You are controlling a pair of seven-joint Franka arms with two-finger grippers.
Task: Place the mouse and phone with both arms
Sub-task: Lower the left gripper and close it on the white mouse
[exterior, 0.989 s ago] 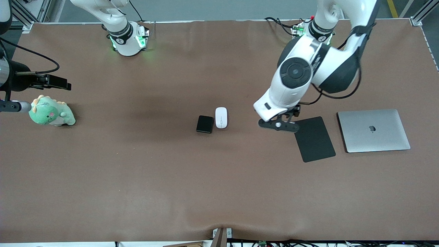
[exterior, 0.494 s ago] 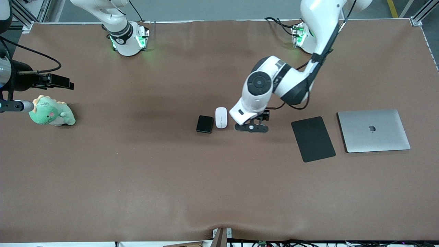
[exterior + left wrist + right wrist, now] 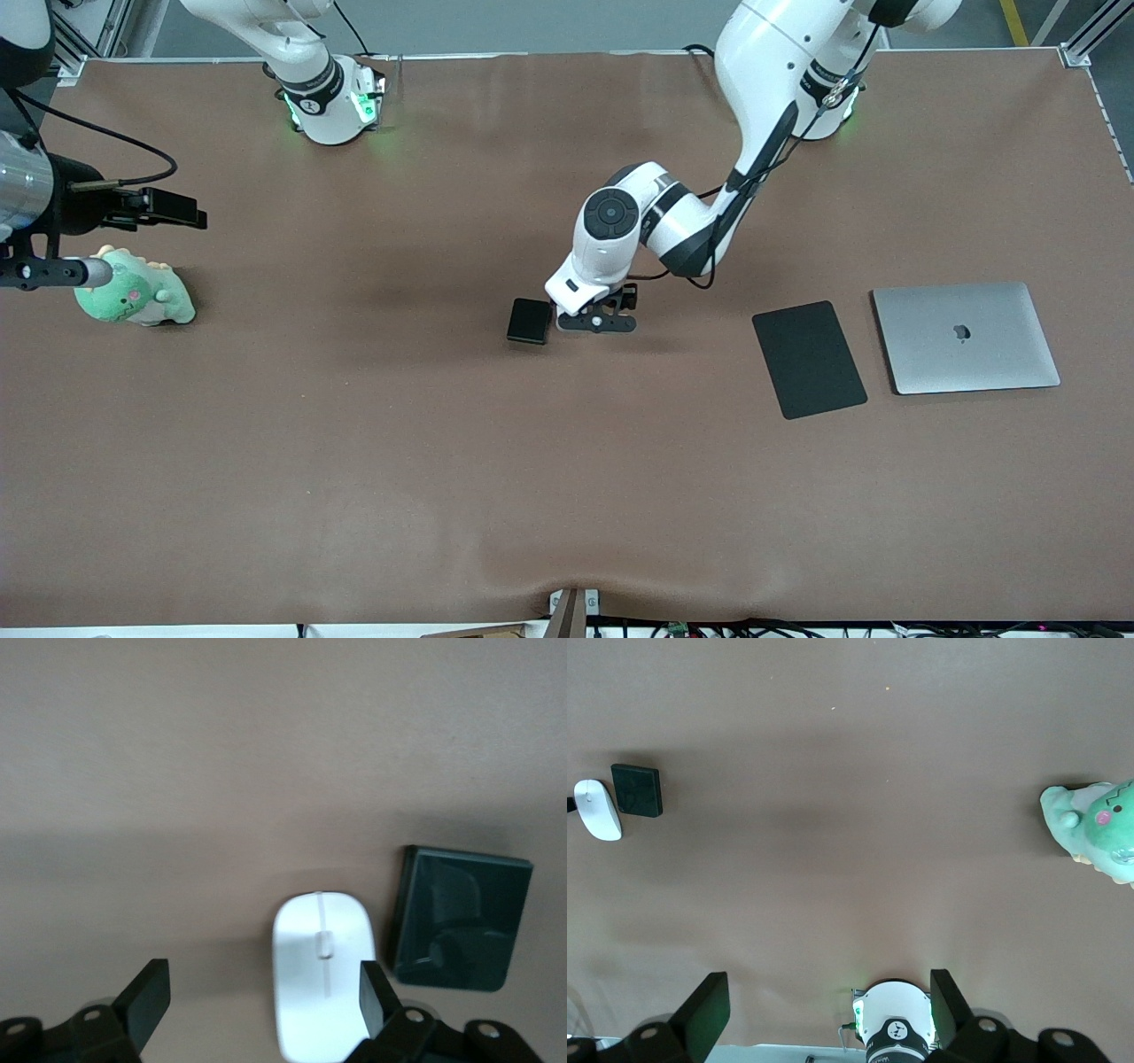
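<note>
Right gripper (image 3: 133,213): high over the right arm's end of the table, above the green dinosaur plush toy (image 3: 133,292); in the right wrist view its two black fingers (image 3: 700,1005) stand wide apart with nothing between them. This arm is moving slowly in toward the middle of the table.
Green dinosaur plush toy: sits on the brown table (image 3: 354,443) under the right gripper, well apart from the task's things.
Phone (image 3: 530,321): flat on the table near its middle, just beside the mouse on the side toward the right arm's end; nothing touches it.
Mouse (image 3: 323,974): flat on the table just beside the phone; in the front view the left wrist hides it, but the left wrist view shows it white and whole, apart from the phone by a thin gap.
Left gripper (image 3: 595,321): over the mouse, fingers (image 3: 146,997) spread and empty; the mouse sits off centre, close against one finger, not yet straddled.
Mouse pad (image 3: 808,358): bare, toward the left arm's end, well apart from the mouse.
Laptop (image 3: 964,337): closed, silver, just beside the mouse pad.
Step in hand: by my reading, the left arm is lining up to pick the mouse; nothing is gripped yet.
Next move: likely shift so the mouse lies midway between the fingers, lower, then close across its width without nudging the phone.
</note>
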